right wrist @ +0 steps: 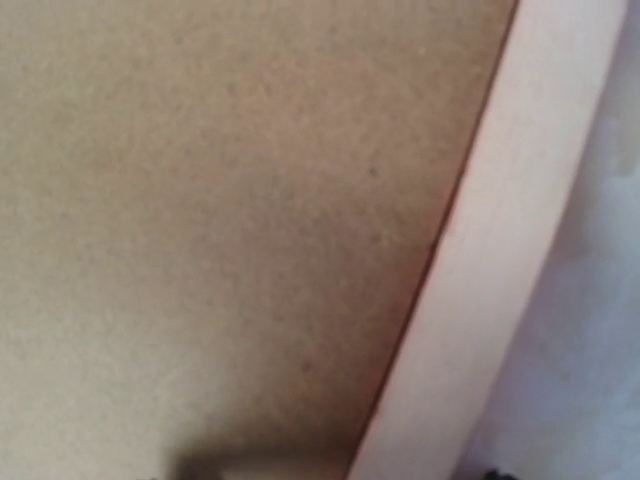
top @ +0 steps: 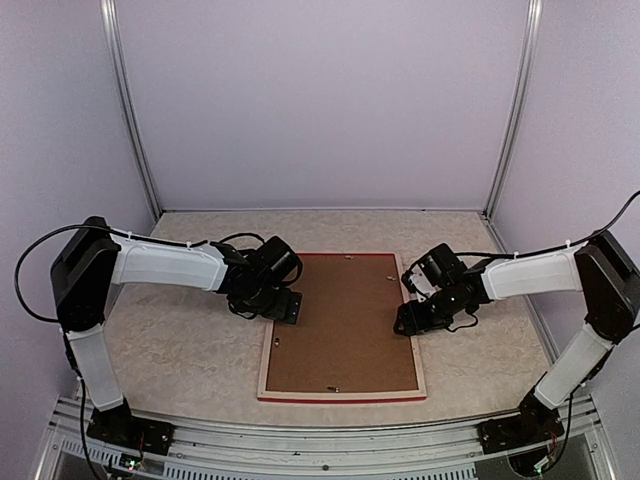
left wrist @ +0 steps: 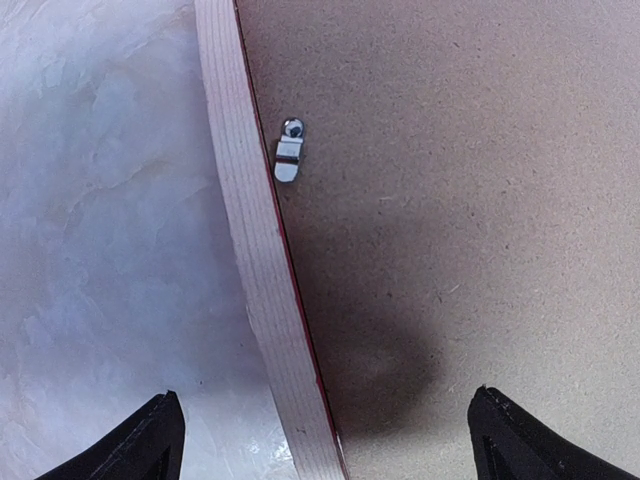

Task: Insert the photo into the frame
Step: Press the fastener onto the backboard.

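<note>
a: from the top camera you get the whole frame. it lies back-up in the middle of the table, with the brown backing board filling it. its long axis runs from your arms' bases toward the back wall, and a red strip shows along the near end.

b: your left wrist camera adds what the top one can't resolve. a small metal clip sits on the board just beside the frame's left rail, lying roughly along it, and the rail's pale wood grain is sharp.

a: your left arm rises from its base, then its forearm reaches inward, wrist bent down over the left rail partway along it. on the left gripper, the fingers stand wide apart, one over the table and one over the board. the rail lies between them and nothing is pinched.

b: your right arm mirrors that, with the right gripper low at the right rail. its wrist view is close and blurred, showing only board, the pale rail slanting up the right side and table beyond it. the fingertips barely show, so you can't tell whether that claw is apart or together.
</note>
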Robot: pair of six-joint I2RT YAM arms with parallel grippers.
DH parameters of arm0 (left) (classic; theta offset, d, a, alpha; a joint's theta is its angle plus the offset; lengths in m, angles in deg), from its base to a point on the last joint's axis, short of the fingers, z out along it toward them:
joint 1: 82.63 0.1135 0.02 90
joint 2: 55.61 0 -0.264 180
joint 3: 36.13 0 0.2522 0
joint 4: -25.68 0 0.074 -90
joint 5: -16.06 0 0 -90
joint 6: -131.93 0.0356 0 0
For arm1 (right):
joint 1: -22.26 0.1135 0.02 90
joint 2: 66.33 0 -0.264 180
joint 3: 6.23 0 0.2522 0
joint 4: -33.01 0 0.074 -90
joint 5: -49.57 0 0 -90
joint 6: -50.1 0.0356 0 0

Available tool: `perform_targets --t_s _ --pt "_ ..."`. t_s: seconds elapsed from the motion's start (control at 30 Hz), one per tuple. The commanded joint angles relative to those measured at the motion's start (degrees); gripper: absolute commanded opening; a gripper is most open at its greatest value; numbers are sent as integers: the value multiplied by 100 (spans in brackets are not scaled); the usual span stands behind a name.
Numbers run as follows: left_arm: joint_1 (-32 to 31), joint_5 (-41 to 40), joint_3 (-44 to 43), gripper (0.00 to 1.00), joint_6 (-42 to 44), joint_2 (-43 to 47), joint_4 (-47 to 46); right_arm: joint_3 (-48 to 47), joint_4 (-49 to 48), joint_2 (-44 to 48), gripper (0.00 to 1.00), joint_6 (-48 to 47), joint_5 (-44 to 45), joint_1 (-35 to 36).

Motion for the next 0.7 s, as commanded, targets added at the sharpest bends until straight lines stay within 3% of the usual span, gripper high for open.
perform_targets --t_s 0.0,0.67 --pt "-13 -111 -117 98 33 -91 34 49 -15 -172 66 54 57 -43" --pt "-40 -134 -100 98 21 -87 63 259 89 81 50 214 616 -45"
